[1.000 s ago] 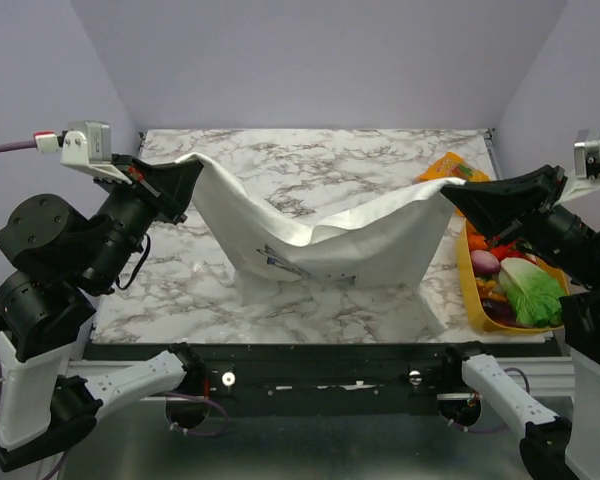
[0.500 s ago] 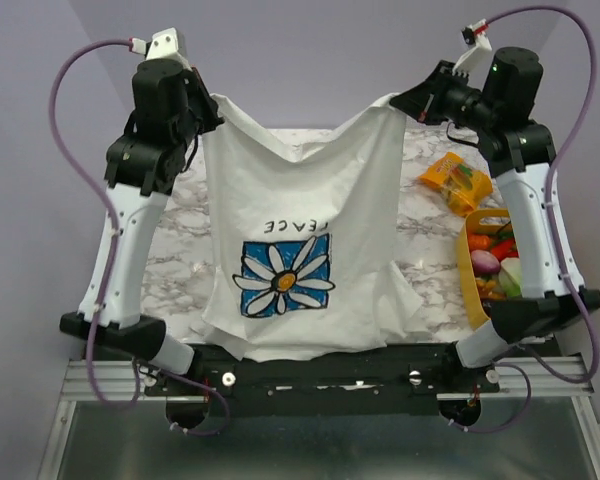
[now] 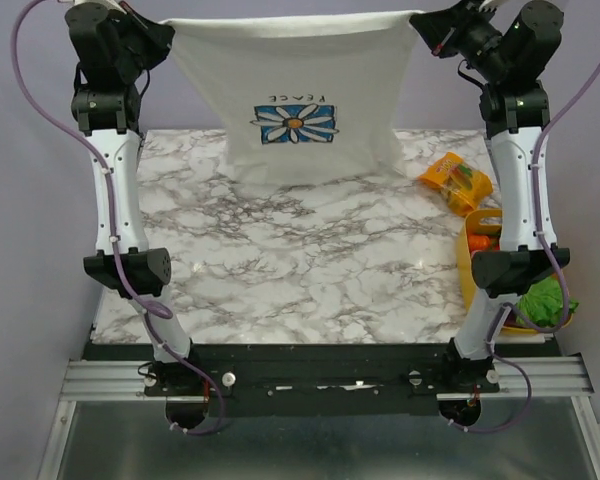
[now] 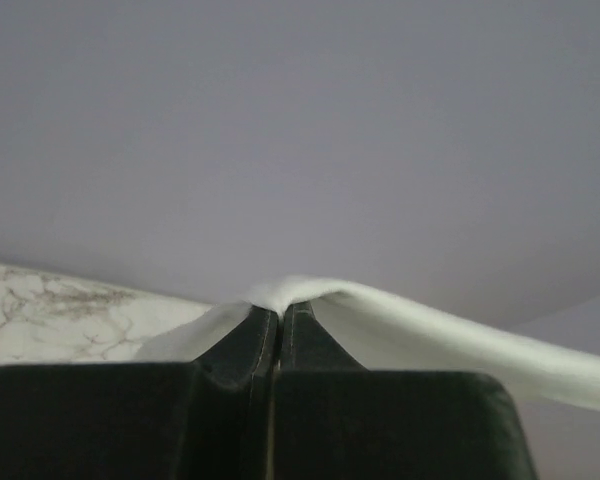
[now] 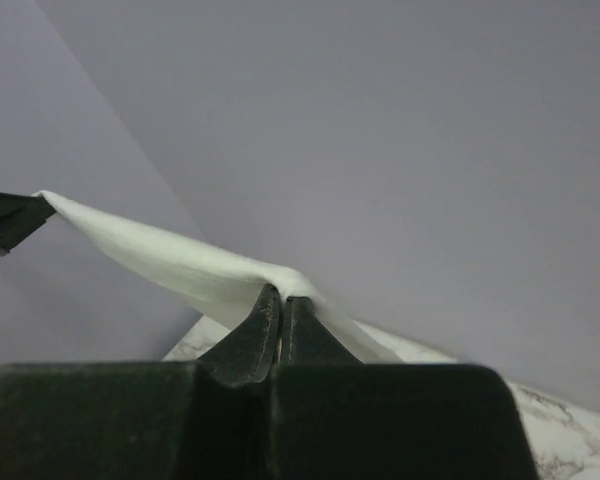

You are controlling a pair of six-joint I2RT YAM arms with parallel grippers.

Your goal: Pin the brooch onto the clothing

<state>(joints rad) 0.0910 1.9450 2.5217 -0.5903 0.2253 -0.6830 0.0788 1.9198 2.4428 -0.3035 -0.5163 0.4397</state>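
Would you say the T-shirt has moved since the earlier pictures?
Yes. The T-shirt went back: its hem now hangs over the table's far edge, not the near one.

White T-shirt (image 3: 290, 70) hung spread like sheet, top edge taut and level between left hand (image 3: 163, 30) and right hand (image 3: 420, 24), each clamped on fabric corner. Blue square emblem (image 3: 295, 123), white daisy, yellow centre, small dark lettering above. Lower edge hung at far end of worktop (image 3: 310, 260); contact unclear.
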